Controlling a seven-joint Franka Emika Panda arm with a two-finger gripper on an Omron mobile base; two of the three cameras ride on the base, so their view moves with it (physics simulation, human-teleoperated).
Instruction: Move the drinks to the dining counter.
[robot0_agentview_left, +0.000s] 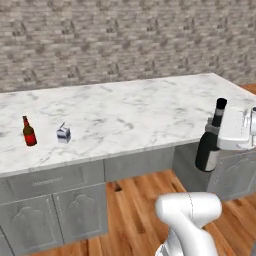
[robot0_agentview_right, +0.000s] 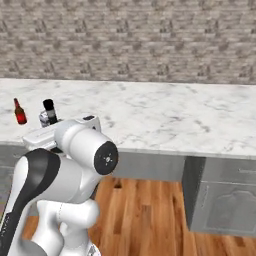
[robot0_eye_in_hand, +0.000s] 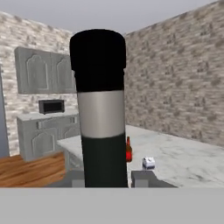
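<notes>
Gripper (robot0_eye_in_hand: 106, 178) closed on wine bottle (robot0_agentview_left: 210, 142), held upright beside dining counter (robot0_agentview_left: 130, 112) edge. Beer bottle (robot0_agentview_left: 29, 132) and milk carton (robot0_agentview_left: 63, 134) standing on counter, near each other.

Claw (robot0_eye_in_hand: 107, 178) clamped on wine bottle (robot0_agentview_left: 209, 145) — arm raised

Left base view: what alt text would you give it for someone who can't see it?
The robot's gripper holds a black wine bottle upright beside a marble dining counter. On the counter stand a red-brown beer bottle and a small milk carton.
</notes>
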